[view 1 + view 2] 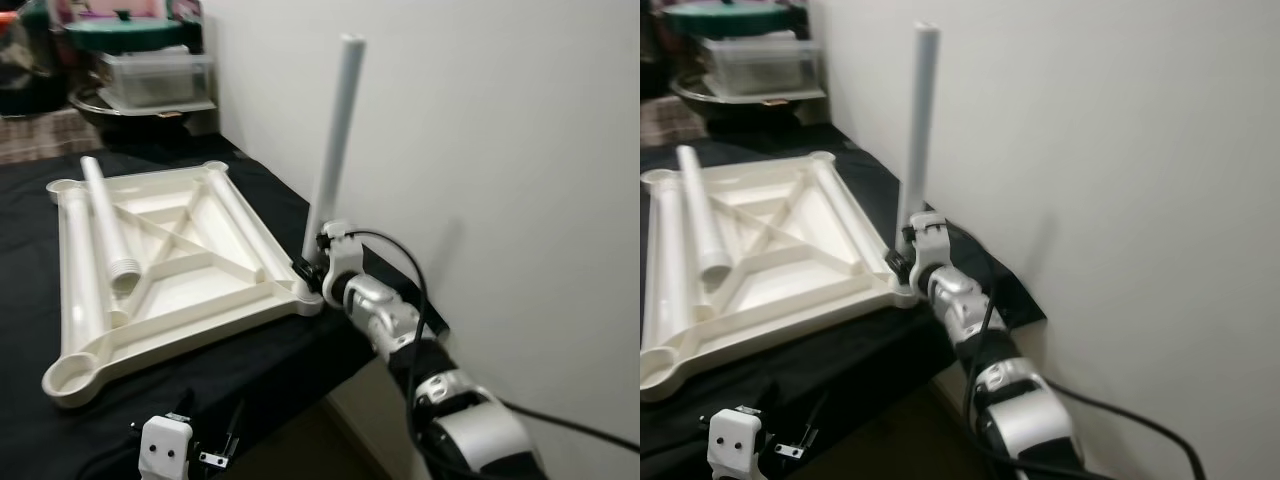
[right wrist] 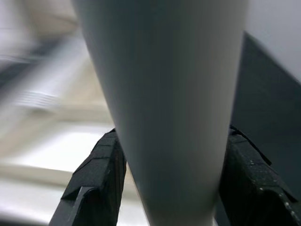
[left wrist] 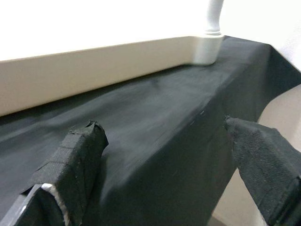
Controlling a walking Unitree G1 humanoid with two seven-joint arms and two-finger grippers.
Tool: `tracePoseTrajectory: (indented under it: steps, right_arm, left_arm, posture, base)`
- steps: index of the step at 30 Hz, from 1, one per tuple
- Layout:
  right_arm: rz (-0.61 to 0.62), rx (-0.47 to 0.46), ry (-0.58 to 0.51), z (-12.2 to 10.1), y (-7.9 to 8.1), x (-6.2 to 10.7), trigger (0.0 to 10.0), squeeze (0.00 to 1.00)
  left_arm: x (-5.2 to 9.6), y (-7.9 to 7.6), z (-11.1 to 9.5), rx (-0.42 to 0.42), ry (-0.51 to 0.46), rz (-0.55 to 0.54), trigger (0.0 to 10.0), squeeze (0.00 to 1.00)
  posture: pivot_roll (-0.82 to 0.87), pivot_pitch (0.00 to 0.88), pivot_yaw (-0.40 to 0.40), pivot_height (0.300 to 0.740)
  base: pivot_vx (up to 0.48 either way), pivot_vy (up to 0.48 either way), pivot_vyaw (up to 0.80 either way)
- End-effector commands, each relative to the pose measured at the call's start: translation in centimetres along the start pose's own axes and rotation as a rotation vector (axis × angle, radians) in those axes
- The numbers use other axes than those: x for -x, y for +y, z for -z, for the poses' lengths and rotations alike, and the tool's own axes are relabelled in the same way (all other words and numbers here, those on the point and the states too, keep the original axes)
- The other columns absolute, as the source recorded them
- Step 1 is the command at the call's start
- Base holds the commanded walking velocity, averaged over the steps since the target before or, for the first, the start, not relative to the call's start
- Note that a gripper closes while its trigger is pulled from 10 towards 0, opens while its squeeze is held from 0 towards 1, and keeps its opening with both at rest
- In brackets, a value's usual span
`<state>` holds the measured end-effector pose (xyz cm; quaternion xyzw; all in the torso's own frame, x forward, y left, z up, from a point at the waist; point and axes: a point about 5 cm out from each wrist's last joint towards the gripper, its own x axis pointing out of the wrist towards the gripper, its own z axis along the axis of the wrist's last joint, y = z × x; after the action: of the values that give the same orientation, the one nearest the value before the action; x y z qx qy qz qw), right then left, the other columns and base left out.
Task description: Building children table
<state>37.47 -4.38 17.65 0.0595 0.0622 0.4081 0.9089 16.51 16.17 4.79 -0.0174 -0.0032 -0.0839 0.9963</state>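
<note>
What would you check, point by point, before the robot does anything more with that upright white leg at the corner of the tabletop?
1. Right pincer closed on the upright leg: ok, black fingers sit on both sides of it.
2. Leg standing at the corner socket of the upturned tabletop: ok.
3. Leg fully screwed in: cannot tell.
4. Leg straight up: not ok, it leans slightly toward the wall.
5. Spare legs within the tabletop: ok, two lie along its left side.
6. Left pincer out of the way: ok, open above the black cloth.
</note>
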Motion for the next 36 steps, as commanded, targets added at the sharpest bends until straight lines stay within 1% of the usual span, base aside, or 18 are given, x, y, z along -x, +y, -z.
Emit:
tracePoseTrajectory:
  steps: [1,5,11,12,13,14,16,18,19,20,22,24,25,26,27,28,31,36]
  right_arm:
    - [-0.244,0.05,-0.071,-1.8,2.8,-0.8,10.0,0.0]
    - [-0.483,0.156,0.031,-0.1,3.8,0.2,10.0,0.0]
    - [-0.512,0.154,0.085,1.6,4.5,-0.3,10.0,0.0]
    - [-0.514,0.149,0.091,1.9,4.7,-0.4,3.3,0.0]
    - [-0.492,0.123,0.095,2.2,4.7,-0.7,3.3,0.0]
    - [-0.428,0.098,0.093,2.3,4.4,-1.0,0.0,0.0]
    - [-0.268,0.077,0.134,2.7,3.5,-1.5,0.0,0.0]
    - [-0.268,0.077,0.134,2.7,3.5,-1.5,0.0,0.0]
    - [-0.158,0.074,0.158,2.9,2.8,-1.6,0.0,0.0]
    - [-0.158,0.074,0.158,2.9,2.8,-1.6,0.0,0.0]
    - [0.251,0.022,0.175,3.4,-0.5,-0.8,0.0,0.0]
    - [0.251,0.022,0.175,3.4,-0.5,-0.8,0.0,0.0]
    - [0.499,-0.013,0.178,3.9,-2.5,0.4,0.0,0.0]
    - [0.499,-0.013,0.178,3.9,-2.5,0.4,0.0,0.0]
    - [0.712,-0.043,0.164,4.4,-4.0,1.7,0.0,0.0]
    - [0.829,-0.062,0.148,4.8,-4.6,2.6,0.0,0.0]
    - [0.866,-0.072,0.128,4.9,-4.3,2.6,0.0,0.0]
    - [0.766,-0.065,0.097,4.3,-2.3,0.8,0.0,0.0]
  left_arm:
    - [0.3,-0.2,0.9,0.02,0.053,0.0,10.0,0.0]
    - [0.2,-0.2,0.9,0.019,0.052,0.004,10.0,0.0]
    - [0.3,-0.1,0.8,0.018,0.049,-0.003,10.0,0.0]
    - [0.3,-0.1,0.8,0.018,0.048,-0.005,10.0,0.0]
    - [0.3,-0.1,0.8,0.018,0.047,-0.006,10.0,0.0]
    - [0.2,-0.1,0.7,0.017,0.046,-0.007,10.0,0.0]
    - [0.2,-0.1,0.7,0.016,0.046,-0.008,10.0,0.0]
    - [0.2,-0.1,0.7,0.016,0.046,-0.008,10.0,0.0]
    - [0.2,-0.1,0.7,0.015,0.046,-0.007,10.0,0.0]
    - [0.2,-0.1,0.7,0.015,0.046,-0.007,10.0,0.0]
    - [0.2,-0.1,0.6,0.018,0.044,-0.006,10.0,0.0]
    - [0.2,-0.1,0.6,0.018,0.044,-0.006,10.0,0.0]
    - [0.2,-0.1,0.6,0.019,0.044,-0.005,10.0,0.0]
    - [0.2,-0.1,0.6,0.019,0.044,-0.005,10.0,0.0]
    - [0.2,-0.1,0.6,0.02,0.044,-0.004,10.0,0.0]
    - [0.2,-0.2,0.6,0.02,0.044,-0.004,10.0,0.0]
    - [0.2,-0.2,0.6,0.021,0.044,-0.002,10.0,0.0]
    - [0.1,-0.2,0.6,0.022,0.045,0.003,10.0,0.0]
  posture:
    - [0.16,0.0,-0.12,0.74]
    - [0.16,0.0,-0.126,0.74]
    - [0.17,0.0,-0.134,0.74]
    - [0.17,0.0,-0.134,0.74]
    - [0.17,0.0,-0.134,0.74]
    - [0.17,0.0,-0.131,0.74]
    - [0.17,0.0,-0.131,0.74]
    - [0.17,0.0,-0.131,0.74]
    - [0.17,0.0,-0.131,0.74]
    - [0.17,0.0,-0.131,0.74]
    - [0.16,0.0,-0.131,0.74]
    - [0.16,0.0,-0.131,0.74]
    - [0.16,0.0,-0.13,0.74]
    - [0.16,0.0,-0.13,0.74]
    - [0.16,0.0,-0.128,0.74]
    - [0.16,0.0,-0.126,0.74]
    - [0.15,0.0,-0.124,0.74]
    - [0.15,0.0,-0.122,0.74]
  base:
    - [0.0,0.0,0.0]
    - [0.0,0.0,0.0]
    - [0.0,0.0,0.0]
    - [0.0,0.0,0.0]
    - [0.0,0.0,0.0]
    - [0.0,0.0,0.0]
    - [0.0,0.0,0.0]
    - [0.0,0.0,0.0]
    - [0.0,0.0,0.0]
    - [0.0,0.0,0.0]
    - [0.0,0.0,0.0]
    - [0.0,0.0,0.0]
    - [0.0,0.0,0.0]
    - [0.0,0.0,0.0]
    - [0.0,0.0,0.0]
    - [0.0,0.0,0.0]
    - [0.0,0.0,0.0]
    - [0.0,0.0,0.0]
